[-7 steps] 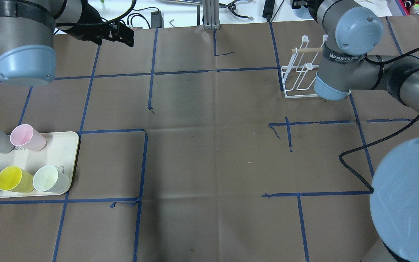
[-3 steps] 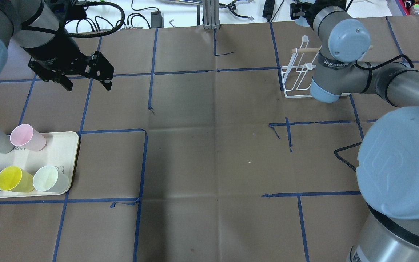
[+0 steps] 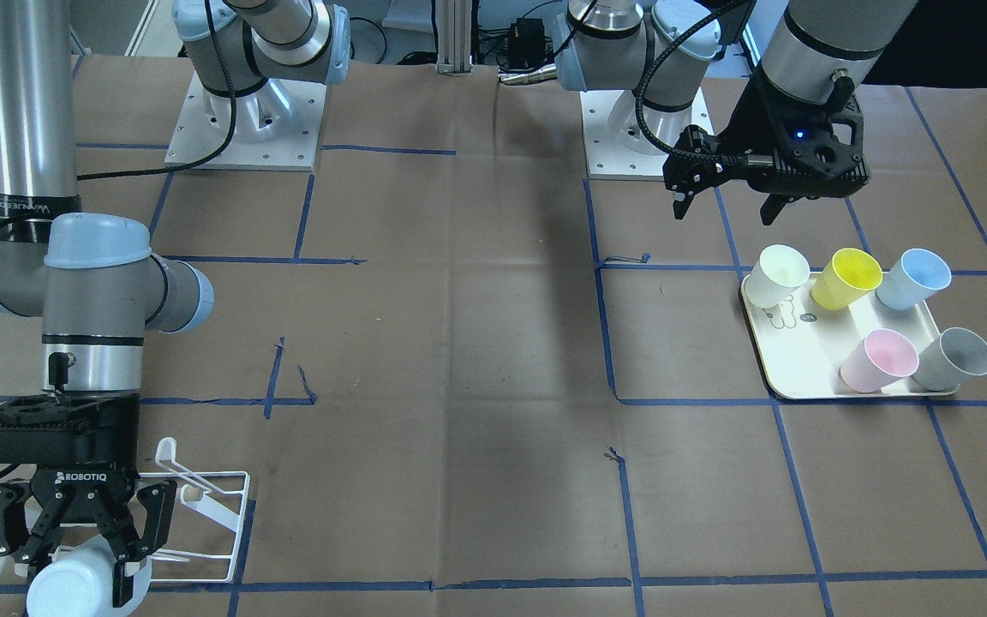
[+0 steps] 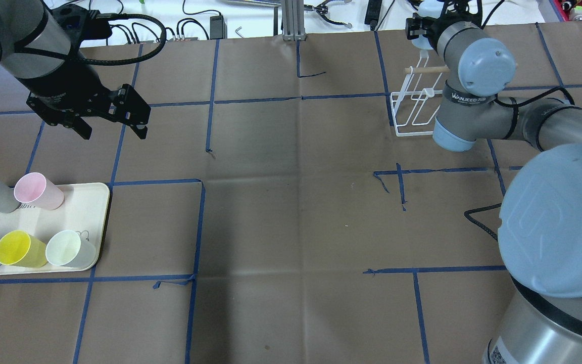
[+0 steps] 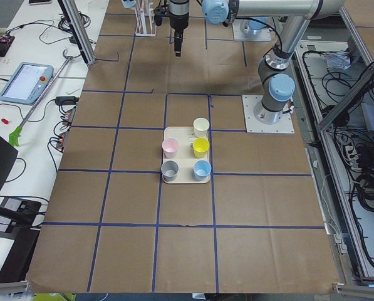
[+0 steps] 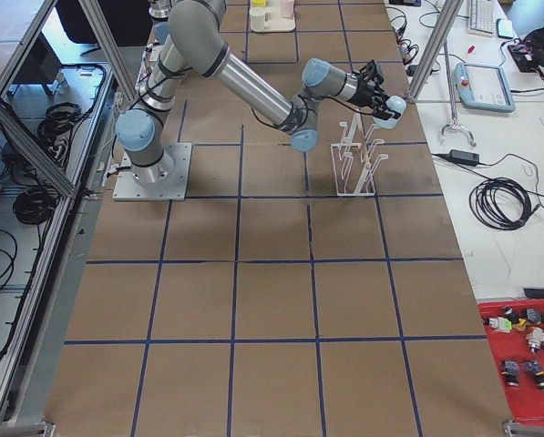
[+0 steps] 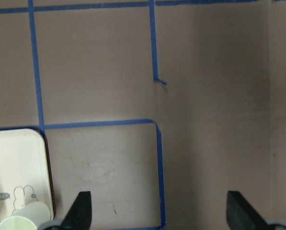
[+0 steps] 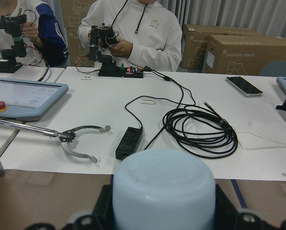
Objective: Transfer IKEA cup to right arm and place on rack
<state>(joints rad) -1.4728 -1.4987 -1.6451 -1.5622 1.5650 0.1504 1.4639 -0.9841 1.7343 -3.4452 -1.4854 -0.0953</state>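
1. My right fingers (image 3: 123, 570) are pinching a pale blue cup (image 3: 65, 596) by its sides; in the right wrist view its closed base (image 8: 163, 189) fills the lower middle of the frame and points away from the robot.
2. I see the cup held at the far end of the rack (image 3: 218, 506), on the side away from the robot's base; from the right-side camera it sits above the tops of the white prongs (image 6: 358, 155); I cannot tell whether it touches any of them.
3. The rack stands on the brown surface (image 3: 476, 360) with its wooden dowel bar (image 4: 427, 70) lying across it; the right arm (image 4: 473, 106) reaches over the rack and covers part of it in the overhead view.
4. My left fingers (image 7: 80, 213) are spread wide with nothing between them; they hang above bare brown paper, just beside the near corner of the cream tray (image 7: 13, 163).
5. On that tray (image 3: 802, 386) I count five cups: white (image 3: 778, 274), yellow (image 3: 845, 278), blue (image 3: 913, 278), pink (image 3: 879, 360) and grey (image 3: 956, 358); the tray is well apart from the rack, at the opposite end of the surface.
6. Blue tape lines (image 4: 205, 101) divide the surface into squares.
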